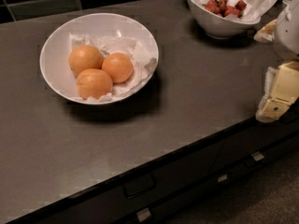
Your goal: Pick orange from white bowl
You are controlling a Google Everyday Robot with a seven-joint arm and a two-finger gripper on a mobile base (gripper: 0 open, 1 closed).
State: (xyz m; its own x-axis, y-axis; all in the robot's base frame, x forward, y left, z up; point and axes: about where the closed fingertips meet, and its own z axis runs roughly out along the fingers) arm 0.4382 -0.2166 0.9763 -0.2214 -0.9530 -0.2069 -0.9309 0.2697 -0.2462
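Note:
The wide shallow white bowl (pixel 56 41) sits on the dark counter at the upper left, lined with crumpled white paper. Three oranges lie in it. The orange (pixel 117 67) is the smaller, deeper-coloured one on the right side of the group. Two paler, larger oranges lie beside it, one at the back left (pixel 85 59) and one at the front (pixel 94 83). My gripper (pixel 276 101) is at the far right edge of the view, over the counter's front edge, well to the right of the bowl and apart from it.
A deeper white bowl with red berries (pixel 219 17) stands at the back right. The counter's front edge (pixel 154 155) runs diagonally, with dark drawers and handles below. A dark tiled wall lies behind the counter.

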